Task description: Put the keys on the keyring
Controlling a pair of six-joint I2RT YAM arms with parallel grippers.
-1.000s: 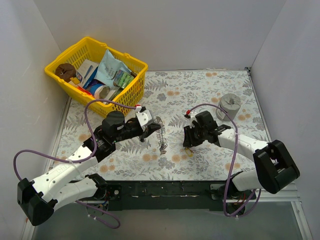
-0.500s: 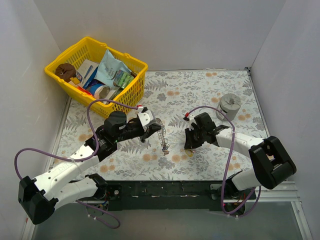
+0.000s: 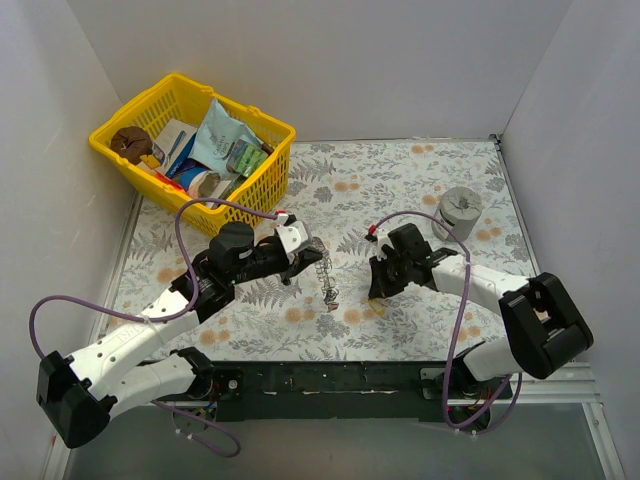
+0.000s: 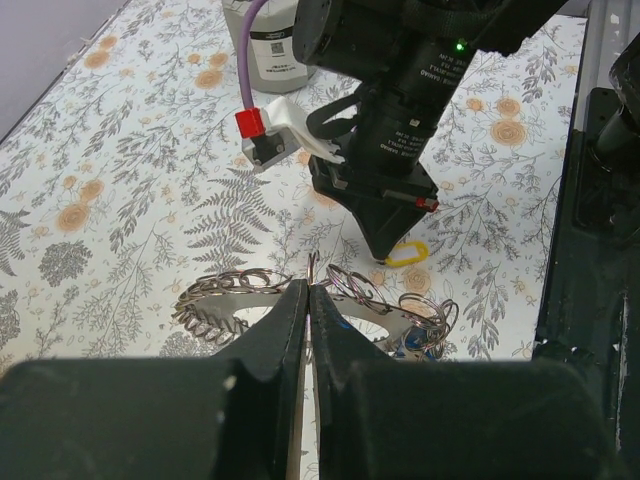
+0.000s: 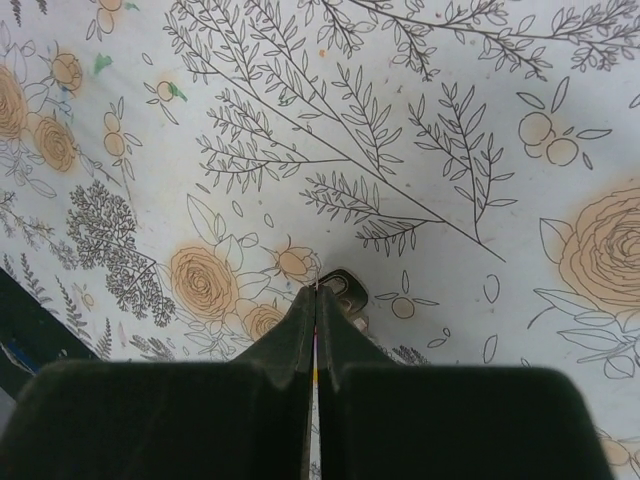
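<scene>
My left gripper [image 3: 303, 262] is shut on the keyring [image 3: 320, 268], a toothed silvery ring held edge-up above the cloth. In the left wrist view my left gripper [image 4: 308, 285] pinches the middle of the keyring [image 4: 225, 300], and a blue key [image 4: 408, 345] hangs on its right side. My right gripper [image 3: 377, 293] points down at the cloth with its jaws together. The yellow key [image 4: 408, 252] lies at the tip of my right gripper [image 4: 383, 258]. In the right wrist view my right gripper [image 5: 317, 290] is closed against the yellow key's head [image 5: 347, 288]. No red key shows.
A grey metal cylinder [image 3: 460, 210] stands at the back right; it also shows in the left wrist view [image 4: 268, 45]. A yellow basket [image 3: 240, 200] full of packets sits at the back left. White walls enclose the floral cloth.
My right gripper has shifted slightly left and stays low on the cloth by the yellow key. My left gripper still holds the keyring, almost unmoved.
</scene>
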